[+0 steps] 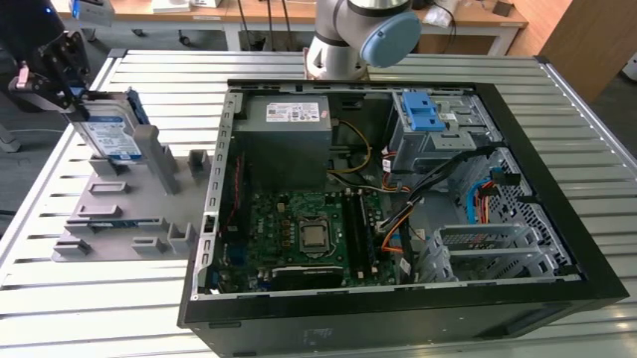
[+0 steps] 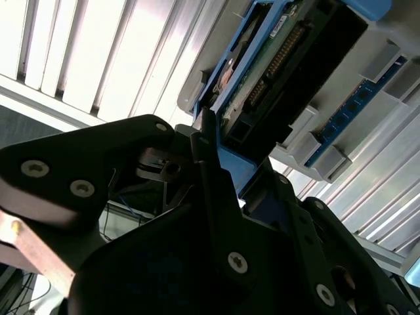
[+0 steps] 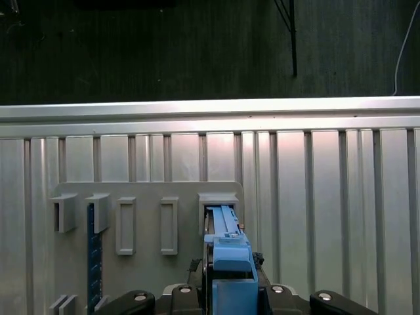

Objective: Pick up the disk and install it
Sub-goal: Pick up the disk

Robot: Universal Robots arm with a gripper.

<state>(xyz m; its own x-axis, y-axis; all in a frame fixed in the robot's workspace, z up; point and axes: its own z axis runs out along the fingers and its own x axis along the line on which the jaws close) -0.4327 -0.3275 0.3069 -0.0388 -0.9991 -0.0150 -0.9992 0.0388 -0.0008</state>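
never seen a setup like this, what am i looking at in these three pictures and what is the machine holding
It's a robot arm with a two-fingered gripper. The exterior view looks down on a slatted metal table from off the arm; both wrist views come from cameras riding near the gripper. On the table lie an open computer case and a grey holder. The gripper is shut on the disk, which stands on edge in that holder.
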